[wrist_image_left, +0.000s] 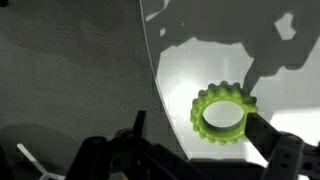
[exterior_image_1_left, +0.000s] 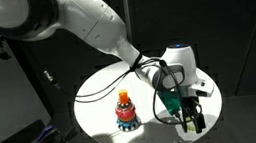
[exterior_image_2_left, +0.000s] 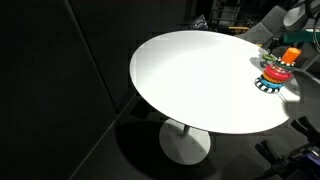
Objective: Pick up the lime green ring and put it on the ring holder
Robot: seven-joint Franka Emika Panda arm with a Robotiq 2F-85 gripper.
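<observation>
Here, on the round white table [exterior_image_1_left: 95, 91]: the lime green ring [wrist_image_left: 223, 115] lying flat near the rim, away from the ring holder [exterior_image_1_left: 126, 112]. In the wrist view, the gripper [wrist_image_left: 200, 148] low over the ring, fingers [wrist_image_left: 272, 142] spread wide and pinching nothing, one dark tip touching or perhaps just beside the ring's outer edge. In both exterior views, the ring holder [exterior_image_2_left: 271, 78] upright on its blue base, red and orange rings stacked, standing apart from the gripper [exterior_image_1_left: 189, 121]. The ring visible there too.
</observation>
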